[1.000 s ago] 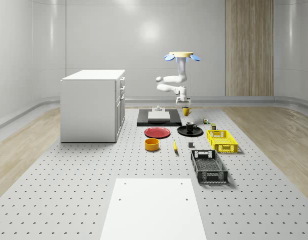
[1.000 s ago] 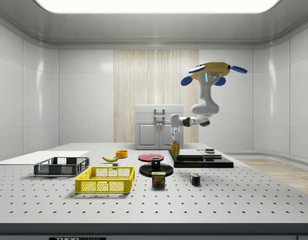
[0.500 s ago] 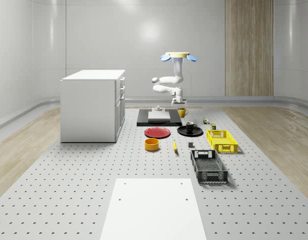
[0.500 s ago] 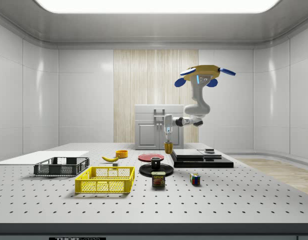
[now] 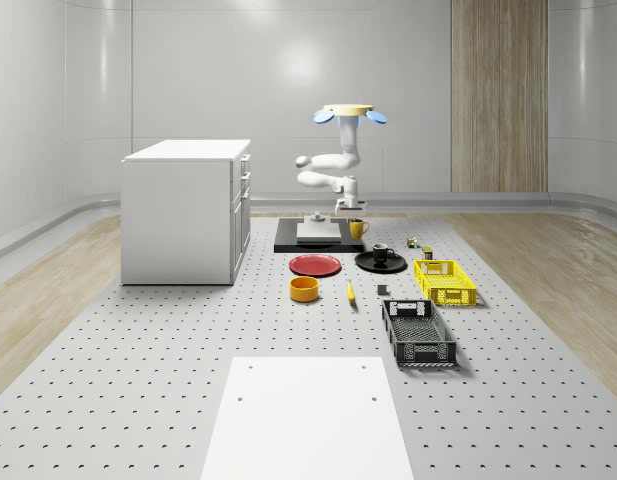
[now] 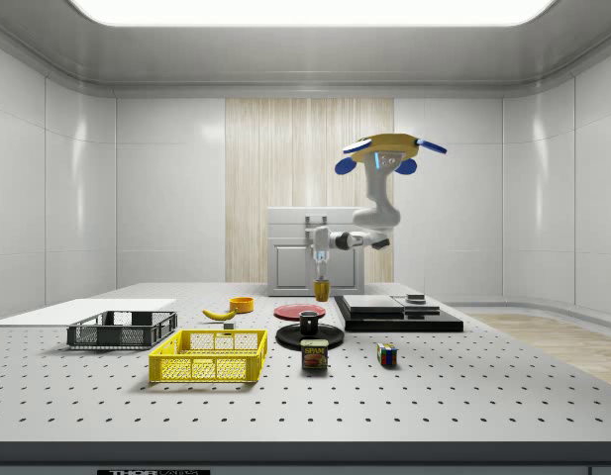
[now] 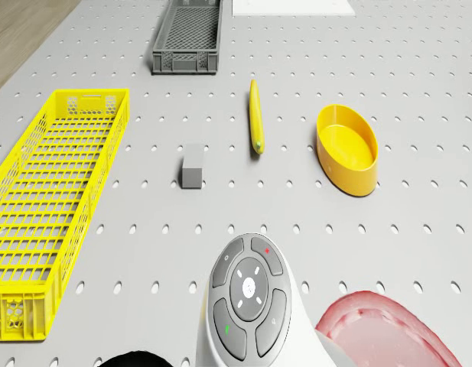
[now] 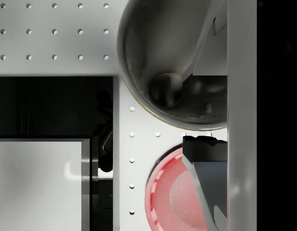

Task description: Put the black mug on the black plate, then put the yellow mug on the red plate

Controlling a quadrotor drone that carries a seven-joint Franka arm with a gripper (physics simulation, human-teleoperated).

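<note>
My gripper (image 5: 349,210) is shut on the yellow mug (image 5: 357,228), which hangs in the air by the black platform's (image 5: 318,238) corner. In the side view the gripper (image 6: 322,273) holds the yellow mug (image 6: 322,290) above the table, just past the red plate (image 6: 299,311). The wrist view looks into the mug (image 8: 153,43), one finger (image 8: 206,33) inside and one finger (image 8: 204,175) outside its wall, with the red plate (image 8: 170,192) below. The drone (image 5: 348,112) hovers over the platform's right end. The black mug (image 5: 380,251) stands on the black plate (image 5: 393,266).
A white cabinet (image 5: 188,210) stands at the whole-scene view's left. An orange bowl (image 5: 305,289), banana (image 5: 350,291), grey block (image 7: 192,167), yellow crate (image 5: 445,281) and black crate (image 5: 418,332) lie nearer the camera. A can (image 6: 315,355) and cube (image 6: 387,354) sit near the plates.
The drone, arm and gripper have moved toward the whole-scene view's left with the yellow mug held, from beside the black platform toward the red plate. The mug has stayed off the table.
</note>
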